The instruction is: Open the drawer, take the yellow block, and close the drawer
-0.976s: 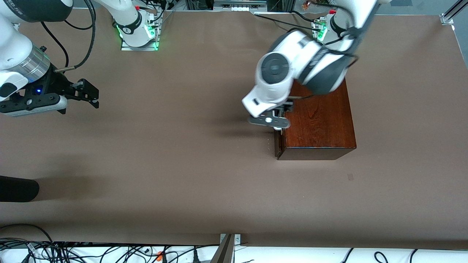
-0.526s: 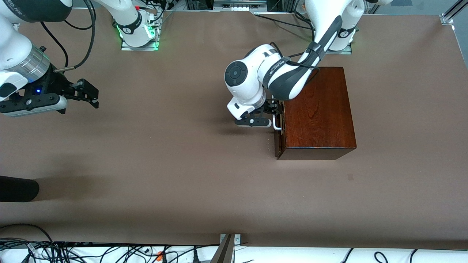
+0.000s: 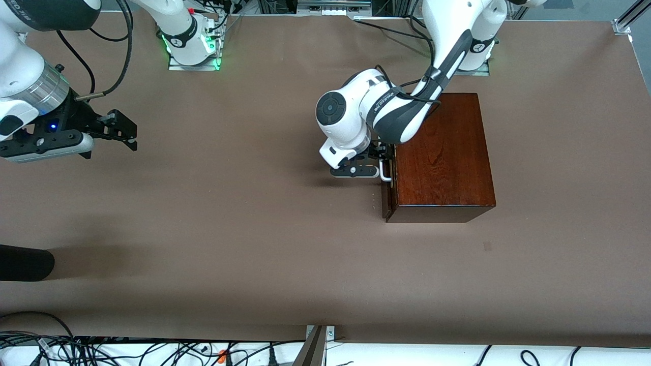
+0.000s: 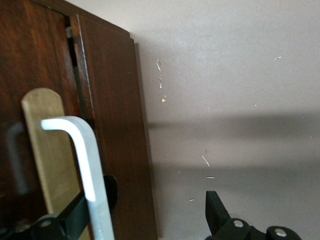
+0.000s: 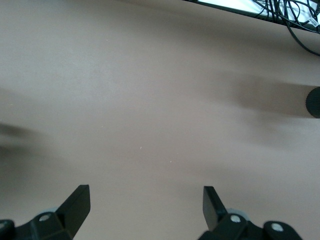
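The dark-wood box [image 3: 442, 152] stands at the left arm's end of the table. Its drawer front [image 3: 386, 201] faces the right arm's end and looks shut, with only a thin gap at the box edge in the left wrist view [image 4: 115, 125]. My left gripper [image 3: 381, 163] is open at the white bar handle [image 3: 385, 171]. In the left wrist view the handle [image 4: 85, 165] stands between the jaws [image 4: 147, 200], close to one finger [image 4: 70, 222]. My right gripper [image 3: 124, 131] waits open and empty over bare table [image 5: 145, 192]. The yellow block is out of view.
A black rounded object [image 3: 25, 263] lies at the table's edge at the right arm's end, nearer the front camera; it also shows in the right wrist view [image 5: 314, 102]. Cables [image 3: 101, 351] run along the front edge. Brown table lies between the two grippers.
My left arm has swung down from over the box's edge and brought its gripper level with the handle, then edged closer to the drawer front. The right arm has not moved.
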You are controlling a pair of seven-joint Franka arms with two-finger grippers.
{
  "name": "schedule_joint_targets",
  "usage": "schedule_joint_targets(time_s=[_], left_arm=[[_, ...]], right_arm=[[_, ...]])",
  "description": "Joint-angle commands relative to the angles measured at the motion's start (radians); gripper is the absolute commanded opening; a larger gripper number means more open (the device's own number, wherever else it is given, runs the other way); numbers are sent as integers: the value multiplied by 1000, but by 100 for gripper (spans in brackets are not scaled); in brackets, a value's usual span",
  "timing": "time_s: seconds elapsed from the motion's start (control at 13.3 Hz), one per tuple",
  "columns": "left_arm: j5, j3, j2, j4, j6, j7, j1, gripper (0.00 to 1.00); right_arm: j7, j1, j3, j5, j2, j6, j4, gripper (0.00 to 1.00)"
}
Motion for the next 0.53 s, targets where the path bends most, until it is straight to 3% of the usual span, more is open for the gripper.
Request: schedule_joint_targets(time_s=[0.0,0.45], left_arm=[[31,0,-18,-55,58,-47,-17,100],[11,-9,10,-34,141,-69,-43,100]], right_arm=[[-14,-3,2,11,3,-10,12,100],[-14,-3,0,11,3,-9,12,100]])
